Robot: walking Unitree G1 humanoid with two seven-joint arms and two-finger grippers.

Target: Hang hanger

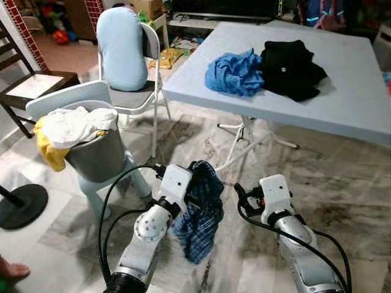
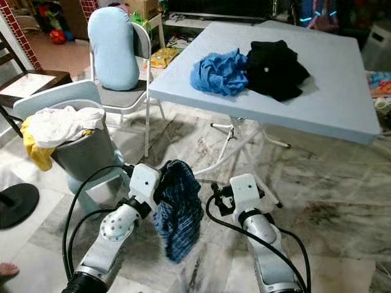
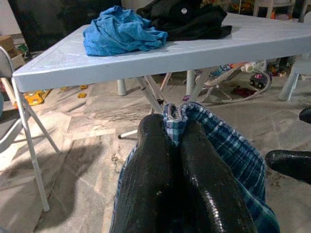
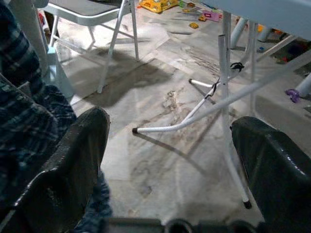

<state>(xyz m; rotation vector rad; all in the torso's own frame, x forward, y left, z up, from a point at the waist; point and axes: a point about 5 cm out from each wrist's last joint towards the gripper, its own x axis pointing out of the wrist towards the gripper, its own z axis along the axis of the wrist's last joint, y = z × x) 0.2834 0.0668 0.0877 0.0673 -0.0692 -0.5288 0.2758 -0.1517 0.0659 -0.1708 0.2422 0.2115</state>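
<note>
Step in hand: the task speaks of a hanger, yet what the pictures show is a plaid garment [image 1: 198, 210] pinched by the left gripper [image 3: 177, 145]; no hanger can be made out
Doing it well: by my judgement, keep the pinch firm on the bunched edge, lift so the cloth clears the marble floor [image 1: 342, 183], and bring the free gripper to a second edge to spread it before any hanging
Left gripper: clenched, both black fingers pressed together on a fold of the cloth, lower centre of the left eye view
Right gripper [image 4: 170, 160]: released, fingers spread wide with nothing between them, just beside the cloth, lower right of centre
Garment's look: dark blue check with lighter lines, soft and crumpled, hanging limp below the fingers
Upper frame: blue cloth [image 1: 235, 72] and black garment [image 1: 292, 68] on the folding table [image 1: 354, 104]
</note>
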